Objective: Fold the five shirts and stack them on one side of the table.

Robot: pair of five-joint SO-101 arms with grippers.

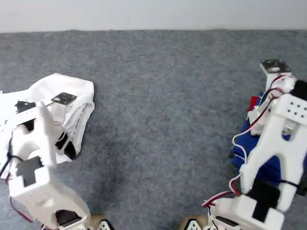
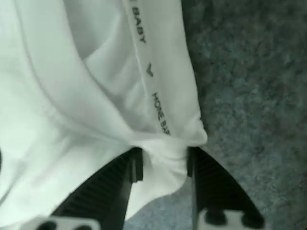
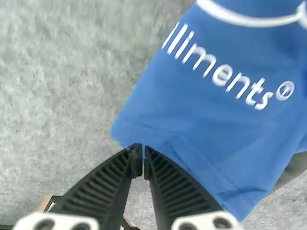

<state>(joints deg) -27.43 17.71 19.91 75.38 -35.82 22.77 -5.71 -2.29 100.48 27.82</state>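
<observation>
Pinching a bunched fold of the white cotton shirt (image 2: pixel 96 96) at the left edge of the grey felt-covered table (image 1: pixel 168 96), the left end effector (image 2: pixel 163 165) clamped cloth. The right end effector (image 3: pixel 143 160) sat closed, empty, just beside the blue printed shirt (image 3: pixel 225 120) at the right edge. Limp, light fabric would likely sag; hems probably grip best.

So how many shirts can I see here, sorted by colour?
White shirt: 1, pinched by the left gripper; more white cloth lies beneath it, and I cannot tell if that is another shirt.
Blue shirt: 1.
Red cloth: 1 sliver beside the blue; I cannot tell if it is a shirt.
Total: 3 pieces, 2 of them clearly shirts.
</observation>
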